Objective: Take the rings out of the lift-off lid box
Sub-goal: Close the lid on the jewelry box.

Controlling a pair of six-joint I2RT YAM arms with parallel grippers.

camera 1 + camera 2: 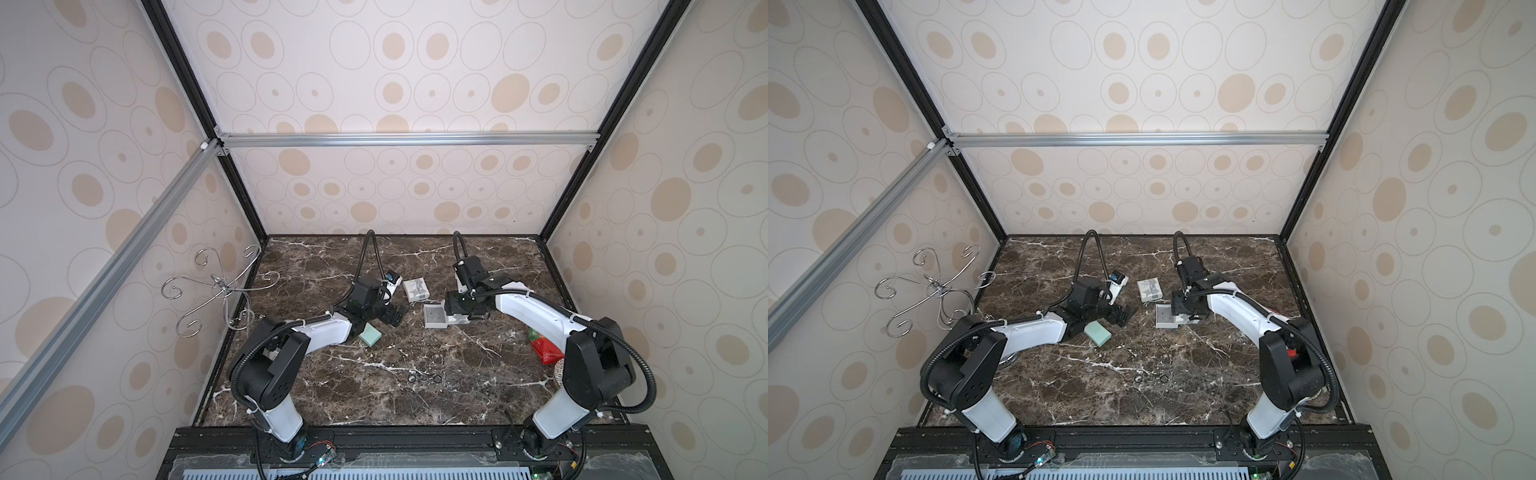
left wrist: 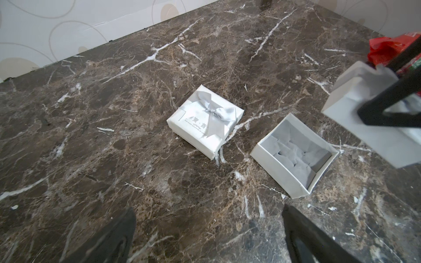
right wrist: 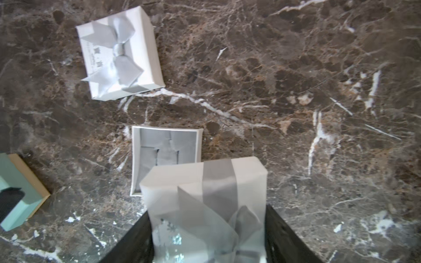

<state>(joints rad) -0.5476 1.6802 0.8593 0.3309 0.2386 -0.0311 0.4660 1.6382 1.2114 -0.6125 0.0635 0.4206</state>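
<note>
The lift-off lid box (image 2: 293,157) stands open on the marble, its grey cushion bare, with no rings showing inside. Its white lid (image 3: 205,182) with a grey ribbon is clamped between the black fingers of my right gripper (image 3: 207,227), just beside and slightly above the box base (image 1: 435,316). Three tiny dark rings (image 1: 424,379) lie in a row on the table near the front middle, also small in a top view (image 1: 1149,379). My left gripper (image 2: 209,227) hovers open over bare marble left of the box (image 1: 1167,316), holding nothing.
A second white box (image 1: 415,289) with a bow stays closed behind the open one. A mint box (image 1: 370,336) lies by the left arm. A curly silver wire stand (image 1: 220,286) is at the left wall, and a red bag (image 1: 546,349) by the right arm.
</note>
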